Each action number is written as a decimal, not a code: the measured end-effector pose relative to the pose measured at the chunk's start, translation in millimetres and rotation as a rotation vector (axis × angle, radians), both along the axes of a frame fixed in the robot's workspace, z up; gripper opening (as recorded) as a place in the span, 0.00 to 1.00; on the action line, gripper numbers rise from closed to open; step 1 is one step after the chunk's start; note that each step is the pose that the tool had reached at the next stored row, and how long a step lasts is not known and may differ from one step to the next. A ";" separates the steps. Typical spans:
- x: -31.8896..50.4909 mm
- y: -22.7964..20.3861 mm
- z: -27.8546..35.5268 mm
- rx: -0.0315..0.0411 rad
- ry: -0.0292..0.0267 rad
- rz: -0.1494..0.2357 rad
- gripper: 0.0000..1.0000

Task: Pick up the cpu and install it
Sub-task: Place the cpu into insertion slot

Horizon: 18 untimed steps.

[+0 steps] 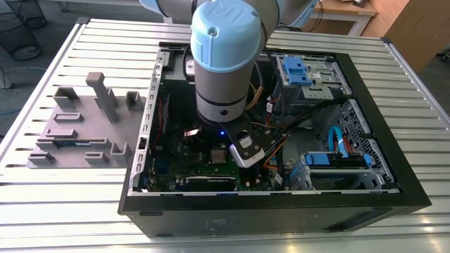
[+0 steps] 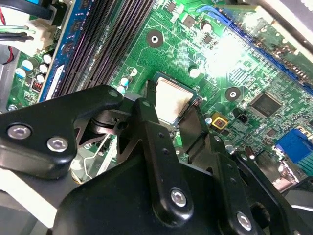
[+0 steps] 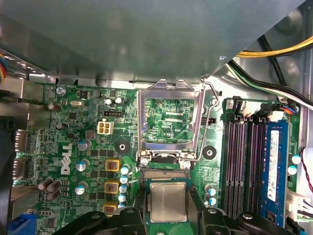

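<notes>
The cpu (image 3: 167, 201) is a small square chip with a silver top, lying flat over the motherboard socket (image 3: 166, 175), whose contact strip shows just beyond the chip's edge. My gripper (image 3: 167, 198) is shut on the cpu, one black finger (image 3: 143, 208) pressed against each opposite side. In the second wrist view the cpu (image 2: 171, 100) sits between the same black fingers (image 2: 148, 115), low over the green board. The socket's metal frame (image 3: 168, 88) stands flipped open beside the chip, its wire lever (image 3: 209, 122) swung out. In the exterior view my arm (image 1: 225, 79) reaches down into the open computer case (image 1: 393, 190).
Dark memory slots (image 3: 242, 166) and a blue memory stick (image 3: 274, 171) run alongside the socket. Yellow and black cables (image 3: 274, 54) cross near the case wall. Grey drive bays (image 1: 302, 71) with blue latches stand in the case's right part. A grey parts tray (image 1: 77, 132) lies on the slatted table at the exterior view's left.
</notes>
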State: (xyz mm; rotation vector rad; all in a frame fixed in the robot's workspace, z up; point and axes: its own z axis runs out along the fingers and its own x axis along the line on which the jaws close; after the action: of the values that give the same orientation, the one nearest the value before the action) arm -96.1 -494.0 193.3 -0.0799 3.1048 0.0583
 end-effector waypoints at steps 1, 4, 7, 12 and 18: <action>0.2 0.0 -0.1 0.0000 0.0004 0.000 0.47; 1.1 0.0 -0.1 0.0000 0.0012 0.000 0.47; 1.1 0.0 -0.1 -0.0002 0.0014 0.000 0.47; 1.1 0.0 -0.1 -0.0003 0.0015 0.000 0.54; 1.1 0.0 -2.7 -0.0005 0.0016 0.000 0.54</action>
State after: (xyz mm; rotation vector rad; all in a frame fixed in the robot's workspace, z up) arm -95.0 -493.9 190.6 -0.0799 3.1064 0.0576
